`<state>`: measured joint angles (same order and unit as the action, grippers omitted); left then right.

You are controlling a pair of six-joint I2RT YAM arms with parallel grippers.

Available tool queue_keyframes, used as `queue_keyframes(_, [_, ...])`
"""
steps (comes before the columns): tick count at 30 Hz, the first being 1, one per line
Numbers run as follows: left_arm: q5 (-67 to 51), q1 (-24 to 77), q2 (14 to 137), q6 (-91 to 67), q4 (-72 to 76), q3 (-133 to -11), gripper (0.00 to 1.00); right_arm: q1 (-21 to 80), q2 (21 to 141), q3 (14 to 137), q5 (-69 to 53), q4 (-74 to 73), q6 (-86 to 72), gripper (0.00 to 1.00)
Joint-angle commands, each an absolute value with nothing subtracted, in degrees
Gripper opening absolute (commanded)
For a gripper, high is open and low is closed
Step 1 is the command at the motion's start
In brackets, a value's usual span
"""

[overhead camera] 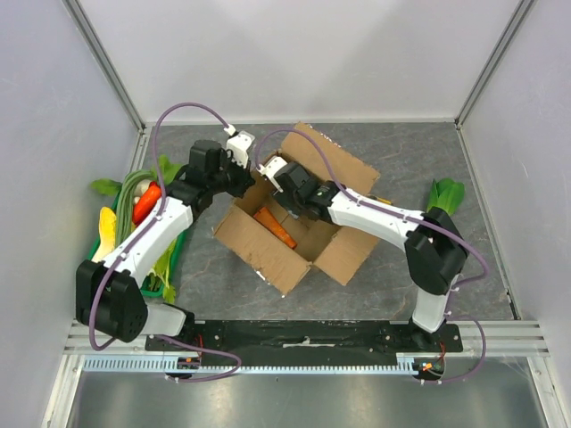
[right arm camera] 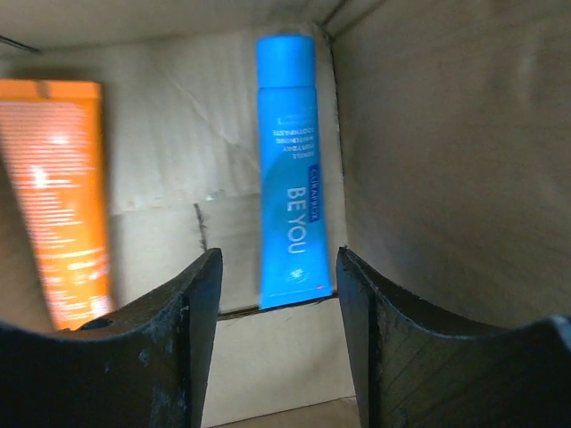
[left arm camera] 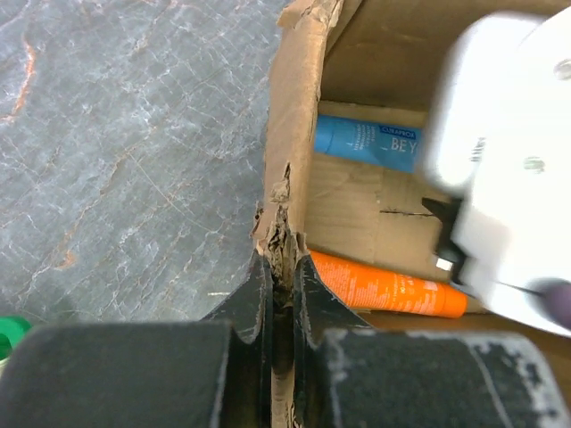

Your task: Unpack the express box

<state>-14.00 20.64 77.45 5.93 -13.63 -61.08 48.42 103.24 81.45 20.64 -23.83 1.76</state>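
The box point(overhead camera: 260, 248) sits open in the middle of the table point(overhead camera: 214, 290), between the two arms, with its flaps splayed outward. It is corrugated card, so probably light, stiff along its walls, but easy to crush or tear; the wall edge in the left wrist view is already ragged. A wall rim looks like the sensible place to hold it. The left tool point(left arm camera: 281, 267) has that hold, pinched tight on the top edge of one wall, which should keep so light a box from sliding. The right tool point(right arm camera: 278, 259) is down inside the box, its jaws partly apart with nothing gripped. They frame the near end of a blue tube point(right arm camera: 290, 160) that lies flat on the box floor along a side wall. An orange tube point(right arm camera: 67, 196) lies beside it, apart from it and nearer the left tool. Both look like smooth, light tubes, likely a little slippery and best taken across the narrow body. No other contents show. At the table's left edge a green tray point(overhead camera: 176, 252) holds vegetables.
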Motion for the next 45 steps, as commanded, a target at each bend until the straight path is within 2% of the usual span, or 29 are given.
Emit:
queue_keyframes(1, [-23.37,19.16,77.78,8.79,-19.68,-68.72,0.02,48.34,106.25,81.83,26.11,-21.09,3.95,0.62])
queue_keyframes(8, [-28.12,19.07,78.48,9.49,-21.62,-69.7,0.02,48.25,108.98,80.69,26.28,-20.39,0.18,0.68])
queue_keyframes(15, [-29.09,18.81,79.01,9.93,-23.12,-69.79,0.02,48.08,111.18,78.84,23.38,-19.07,-3.51,0.66])
queue_keyframes(25, [-29.8,18.81,79.01,9.23,-22.41,-69.52,0.02,47.64,111.53,74.53,20.31,-17.06,-6.94,0.56])
queue_keyframes(29, [-28.22,18.81,79.28,8.62,-22.5,-69.79,0.02,47.64,111.01,74.0,19.95,-16.26,-7.47,0.4])
queue_keyframes(32, [-26.64,18.81,79.89,8.09,-23.46,-70.49,0.02,47.64,109.6,74.18,19.34,-15.74,-7.47,0.33])
queue_keyframes(45, [-20.57,18.81,82.44,6.15,-25.4,-73.56,0.02,47.11,98.8,78.57,17.23,-15.82,-9.58,0.3])
